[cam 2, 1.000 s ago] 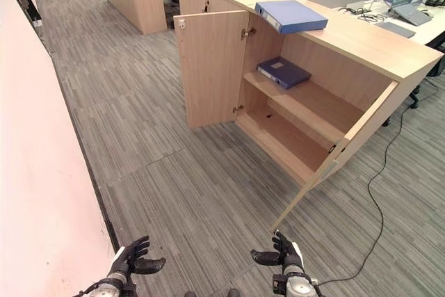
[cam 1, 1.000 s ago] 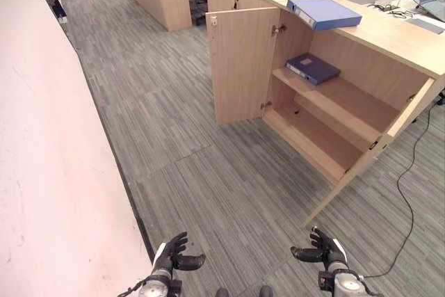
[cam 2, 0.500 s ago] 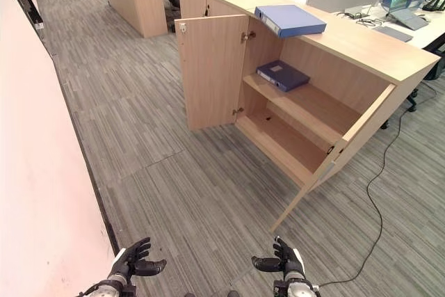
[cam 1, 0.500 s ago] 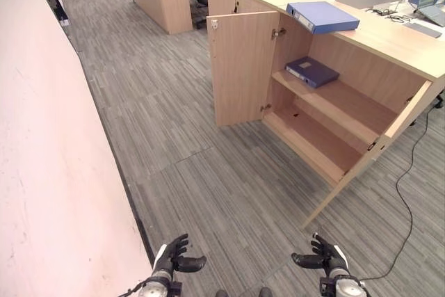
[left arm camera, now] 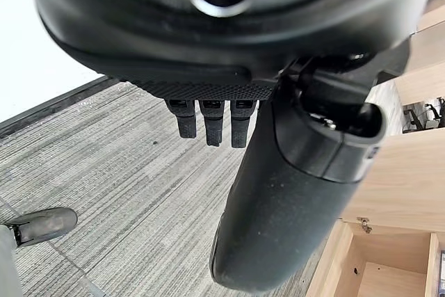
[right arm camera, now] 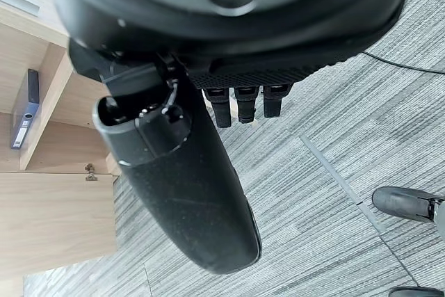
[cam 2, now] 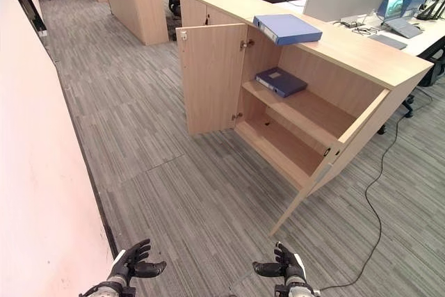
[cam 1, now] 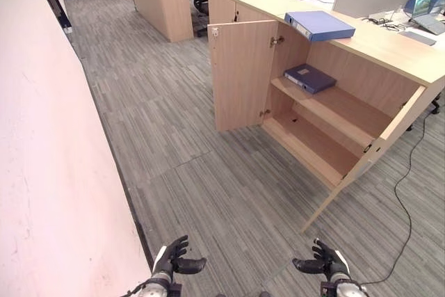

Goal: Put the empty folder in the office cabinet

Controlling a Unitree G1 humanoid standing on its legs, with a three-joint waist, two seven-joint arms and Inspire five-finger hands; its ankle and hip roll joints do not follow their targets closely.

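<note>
Folder [cam 1: 319,25] atop cabinet [cam 1: 361,46], doors open

Head stereo downward; wrist close-ups.

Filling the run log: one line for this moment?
left robot hand: open, empty | right robot hand: open, empty | folder: on cabinet top | doors open

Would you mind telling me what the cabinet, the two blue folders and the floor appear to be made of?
Cabinet: probably laminated board; pale, matte, even wood grain, metal hinges. Folder on top and folder on the shelf: likely plastic-covered card; smooth blue covers with a slight sheen, white spine labels. Floor: carpet tiles, by the grey streaked weave and visible tile seams.
</note>
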